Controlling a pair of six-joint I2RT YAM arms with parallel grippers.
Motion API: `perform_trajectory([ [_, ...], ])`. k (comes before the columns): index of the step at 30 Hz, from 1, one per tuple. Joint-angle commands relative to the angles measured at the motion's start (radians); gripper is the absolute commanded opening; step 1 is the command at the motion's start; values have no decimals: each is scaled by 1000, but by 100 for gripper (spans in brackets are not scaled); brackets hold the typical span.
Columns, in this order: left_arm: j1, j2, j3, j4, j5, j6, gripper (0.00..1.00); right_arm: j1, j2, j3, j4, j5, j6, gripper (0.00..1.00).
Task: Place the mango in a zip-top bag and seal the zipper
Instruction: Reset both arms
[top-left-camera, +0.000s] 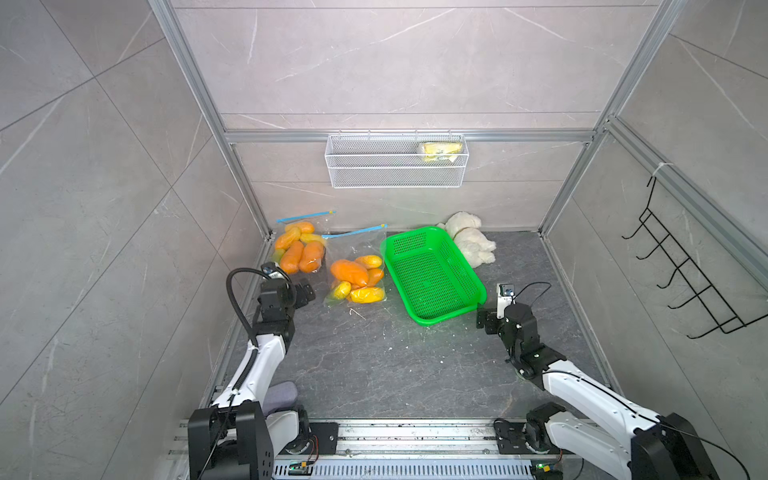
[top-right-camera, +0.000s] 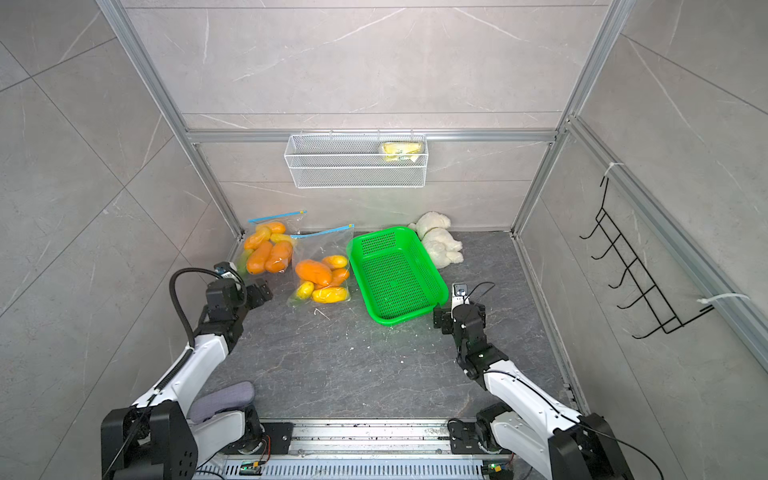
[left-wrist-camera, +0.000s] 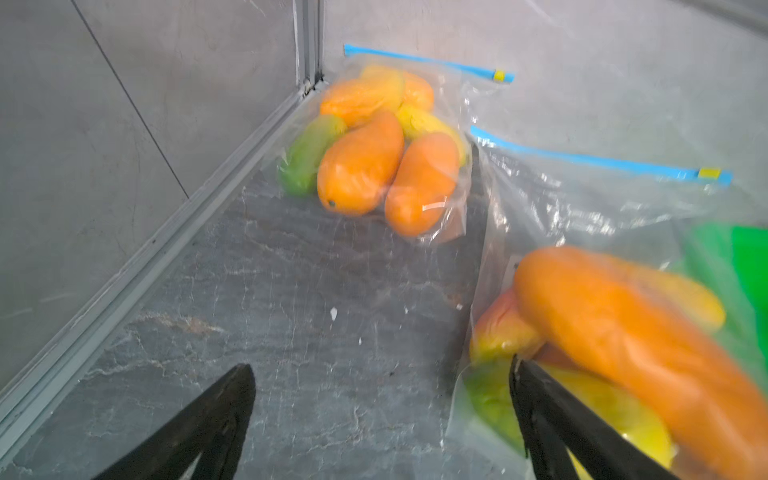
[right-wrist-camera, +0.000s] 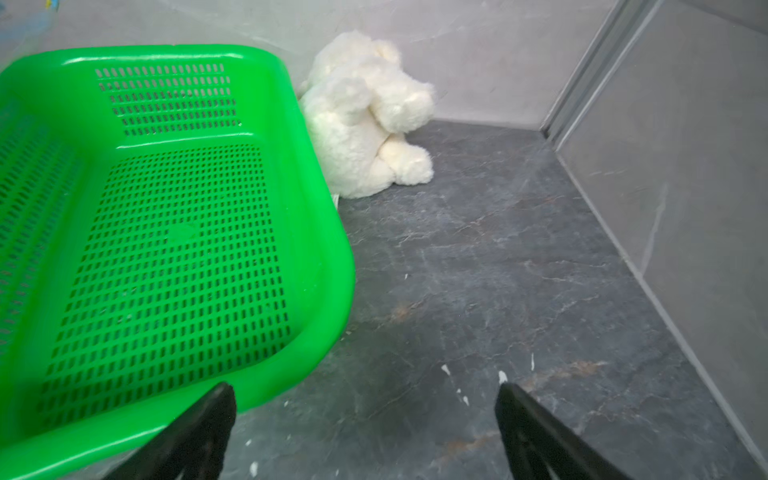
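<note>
We take the green basket (top-left-camera: 432, 282) as our landmark. Just beside its left wall lies a clear zip-top bag (top-left-camera: 357, 270) holding several mangoes (top-left-camera: 349, 272), orange and yellow. Its blue zipper strip (top-left-camera: 353, 233) runs as one line at the far end, with the yellow slider (top-left-camera: 383, 226) at the end nearest the basket (whether the seam is fully closed we cannot tell). A second bag (top-left-camera: 299, 251) of mangoes sits farther left of the basket, in the corner, and a white plush toy (top-left-camera: 469, 241) leans at the basket's far right corner. The left gripper (left-wrist-camera: 382, 365) is well left of the basket, beside the nearer bag, with its jaws spread and nothing between them. One finger (left-wrist-camera: 540, 399) overlaps that bag's edge in the wrist view, but we cannot tell whether they touch. The right gripper (right-wrist-camera: 365, 386) is at the basket's near right corner, also spread wide and empty.
</note>
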Motion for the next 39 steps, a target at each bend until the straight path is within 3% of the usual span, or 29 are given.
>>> perform_trajectory([
  [1,-10,8,-106,268,-17,94,100,-9,158,-141,576,61,-99,100],
  [3,-10,62,-137,334,-10,123,100,2,305,-145,790,110,-201,100],
  [7,-8,177,-135,389,-37,141,100,-58,524,-146,1034,95,-183,100],
  [12,-7,222,-156,498,-42,180,100,-149,364,-129,793,-60,-95,100],
  [13,-5,236,-192,589,-42,185,100,-167,322,-113,713,-96,-80,100],
  [16,-2,295,-181,611,31,210,100,-257,186,-21,331,-251,35,100],
  [18,-3,380,-184,706,139,259,100,-270,201,-59,426,-317,42,100],
  [21,-3,370,-186,683,113,246,100,-281,148,-117,473,-258,66,100],
  [24,-2,369,-178,667,106,243,100,-284,109,-46,257,-330,20,100],
  [27,-3,368,-180,664,102,243,100,-284,205,-78,478,-268,-7,100],
  [31,-4,364,-181,661,101,243,100,-287,537,-39,796,-347,-39,100],
  [32,-3,365,-179,662,102,241,100,-290,459,-10,599,-317,-23,100],
  [33,-3,363,-182,659,100,242,100,-292,449,8,544,-278,-1,100],
  [34,-4,365,-181,662,101,243,100,-292,511,-5,685,-285,-18,100],
  [36,-3,363,-179,658,102,242,100,-292,461,27,525,-261,-1,100],
  [38,-3,363,-179,658,102,242,100,-288,488,1,638,-286,-22,100],
  [39,-4,364,-179,659,102,240,100,-289,472,3,603,-304,-26,100],
])
